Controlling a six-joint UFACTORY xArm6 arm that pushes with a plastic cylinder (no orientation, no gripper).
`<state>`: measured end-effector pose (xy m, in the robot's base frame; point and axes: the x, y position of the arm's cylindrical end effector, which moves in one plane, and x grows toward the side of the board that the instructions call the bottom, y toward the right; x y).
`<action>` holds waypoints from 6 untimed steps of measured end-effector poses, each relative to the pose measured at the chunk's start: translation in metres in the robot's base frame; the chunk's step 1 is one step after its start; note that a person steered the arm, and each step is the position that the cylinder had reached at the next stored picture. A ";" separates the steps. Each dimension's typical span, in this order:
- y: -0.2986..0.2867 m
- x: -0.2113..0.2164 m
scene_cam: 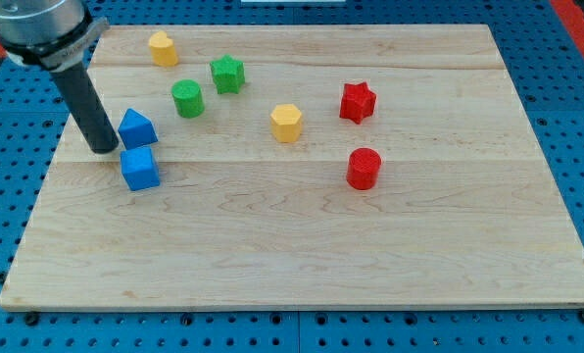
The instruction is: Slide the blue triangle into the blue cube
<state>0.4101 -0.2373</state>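
Note:
The blue triangle (136, 127) sits on the wooden board (302, 245) at the view's left. The blue cube (140, 168) lies just below it, almost touching it. My tip (103, 149) rests on the board just left of the blue triangle and up-left of the blue cube, close to both. The dark rod rises from it toward the view's top left.
A yellow block (163, 47) is at the top left. A green cylinder (187, 98) and a green star (227, 74) lie right of the triangle. A yellow block (286, 123), a red star (357, 102) and a red cylinder (364, 168) lie mid-board.

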 end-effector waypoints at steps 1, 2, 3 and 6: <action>0.002 -0.044; 0.054 -0.040; 0.056 0.008; 0.231 0.010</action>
